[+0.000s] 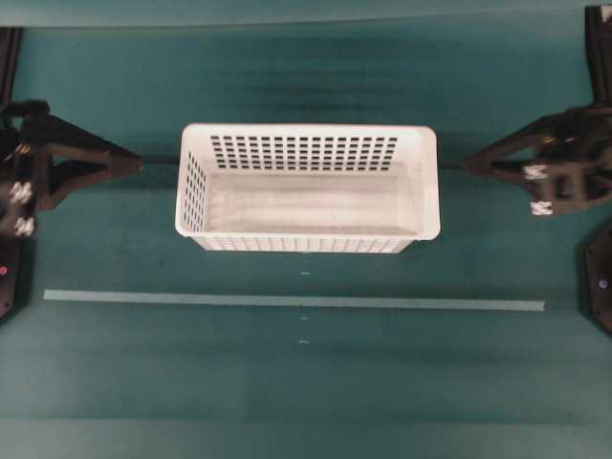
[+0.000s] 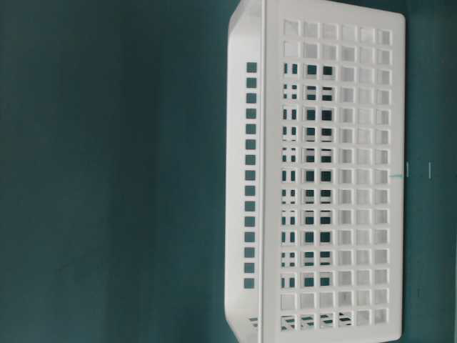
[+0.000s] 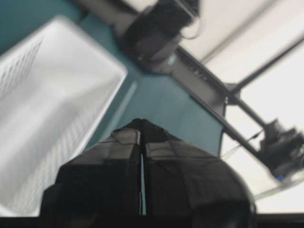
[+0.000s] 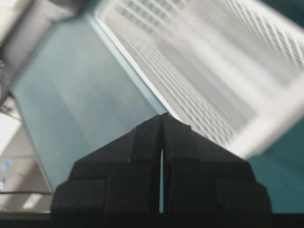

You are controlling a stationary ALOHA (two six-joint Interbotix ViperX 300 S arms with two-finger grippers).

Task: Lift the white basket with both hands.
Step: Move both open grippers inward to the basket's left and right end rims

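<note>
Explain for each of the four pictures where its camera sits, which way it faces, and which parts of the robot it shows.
Overhead exterior: above the table, looking down; white basket central, left gripper and right gripper at its ends, both apart from it.
Table-level exterior: low, picture turned sideways, facing the basket's slotted wall; no robot visible.
Left wrist: behind the shut left gripper, basket on the left, the other arm's base beyond.
Right wrist: behind the shut right gripper, basket on the upper right.
All four views share the basket.

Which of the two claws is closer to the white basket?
Right, slightly. The right gripper tip sits just off the white basket's right end; the left gripper is shut, farther from its left end.
</note>
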